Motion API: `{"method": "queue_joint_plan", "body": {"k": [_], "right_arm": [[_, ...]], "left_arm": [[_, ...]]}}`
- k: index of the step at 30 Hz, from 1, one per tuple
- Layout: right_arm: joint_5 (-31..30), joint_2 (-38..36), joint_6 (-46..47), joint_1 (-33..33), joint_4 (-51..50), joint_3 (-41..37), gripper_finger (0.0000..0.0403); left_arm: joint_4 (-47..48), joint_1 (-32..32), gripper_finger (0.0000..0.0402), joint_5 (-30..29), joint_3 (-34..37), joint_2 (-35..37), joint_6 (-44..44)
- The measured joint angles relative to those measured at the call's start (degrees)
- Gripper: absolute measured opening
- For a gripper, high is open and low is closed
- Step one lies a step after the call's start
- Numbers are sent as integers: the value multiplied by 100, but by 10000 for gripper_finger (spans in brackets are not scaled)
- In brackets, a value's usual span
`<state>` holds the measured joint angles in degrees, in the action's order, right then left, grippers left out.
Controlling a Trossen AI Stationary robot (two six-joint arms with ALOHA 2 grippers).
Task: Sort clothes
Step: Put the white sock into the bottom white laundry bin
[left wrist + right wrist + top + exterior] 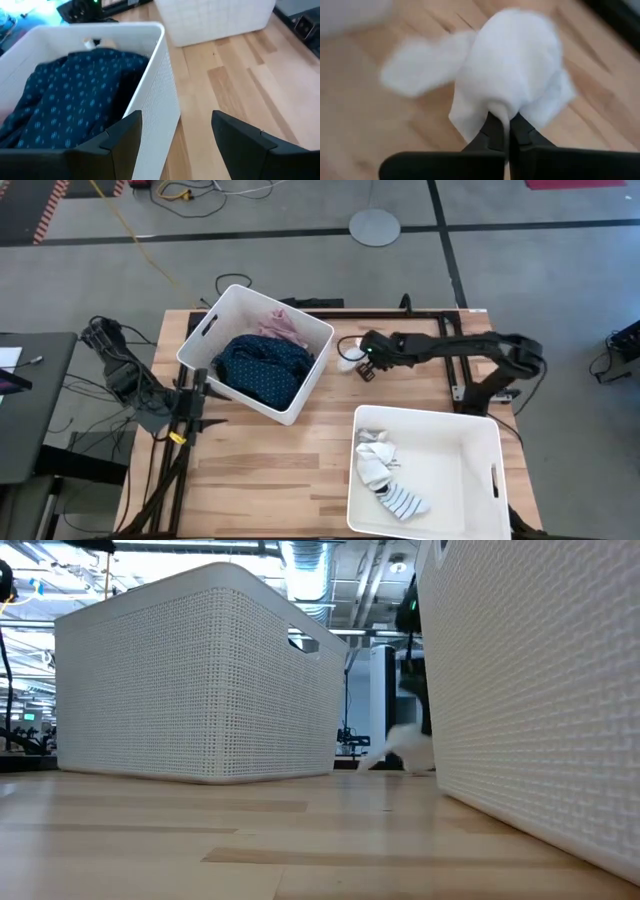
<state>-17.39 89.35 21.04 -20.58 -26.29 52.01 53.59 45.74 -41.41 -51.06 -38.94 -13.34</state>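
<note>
Right gripper (504, 131) pinched on white sock (512, 75), on the table (300, 480) just beside the garment bin (300, 405). Light, limp; edge pinch should hold, will dangle. Left gripper (175, 137) open, idle.

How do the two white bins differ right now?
The left bin sits turned at an angle; the right bin sits square to the table edge. The left bin holds a navy dotted garment and a pink garment; the right bin holds only socks. Both are white plastic with cut-out handles.

white sock (512, 65), navy dotted garment (262, 367)
</note>
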Motion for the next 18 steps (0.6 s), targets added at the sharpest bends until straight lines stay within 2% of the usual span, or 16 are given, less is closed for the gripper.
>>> {"method": "queue_joint_plan", "body": {"k": [10, 18], "right_arm": [[-79, -1790, 40, 829, 541, 11, 1], [-79, -2433, -502, 1239, 1459, 15, 0]], "left_arm": [[-1167, 0, 233, -1, -1, -4, 1105], [-2617, -126, 233, -9, -1, -255, 2451]]}}
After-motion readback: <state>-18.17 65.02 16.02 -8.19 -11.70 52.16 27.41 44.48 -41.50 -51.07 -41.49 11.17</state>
